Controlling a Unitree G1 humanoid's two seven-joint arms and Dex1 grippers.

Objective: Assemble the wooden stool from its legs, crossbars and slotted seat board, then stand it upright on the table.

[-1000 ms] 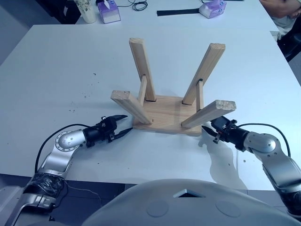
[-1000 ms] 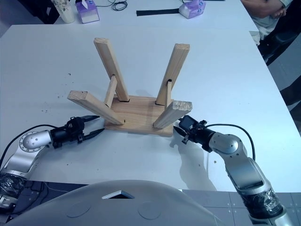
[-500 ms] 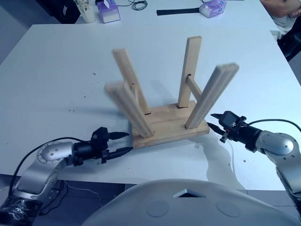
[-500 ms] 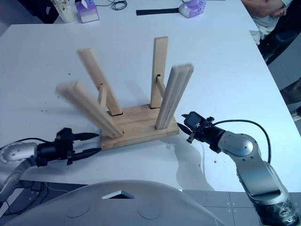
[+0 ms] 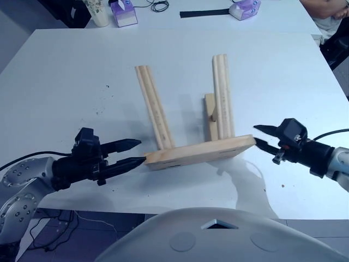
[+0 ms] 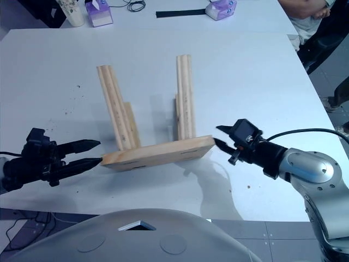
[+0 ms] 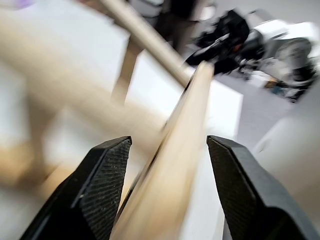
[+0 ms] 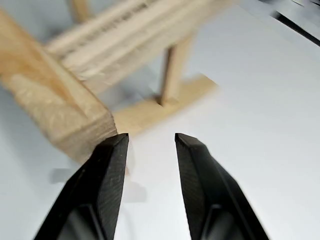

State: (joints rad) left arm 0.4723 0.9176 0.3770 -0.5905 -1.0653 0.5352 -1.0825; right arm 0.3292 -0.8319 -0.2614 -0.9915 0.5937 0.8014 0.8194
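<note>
My left gripper sits at the left end of the seat board, level with its thin edge. Its fingers are spread wide and clamp nothing. In the left wrist view the board's edge runs through the gap between them with space on both sides. In the head views my lower tip reaches the board's left corner, but I cannot tell whether it touches.

The wooden stool is tipped over on the white table, so the seat board faces me edge-on as a long pale strip. The strip's right end shows higher than its left, and a shadow lies on the table below the right half. The left pair of legs reaches away beyond the board, one leg overlapping the other. The right pair of legs does the same farther along. A short crossbar shows just inside the right pair, close to the board.

My right gripper is just off the board's right end. Its fingers are parted and hold nothing. In the right wrist view the board's corner lies right beside one finger, and the gap between the two shows bare table.
</note>
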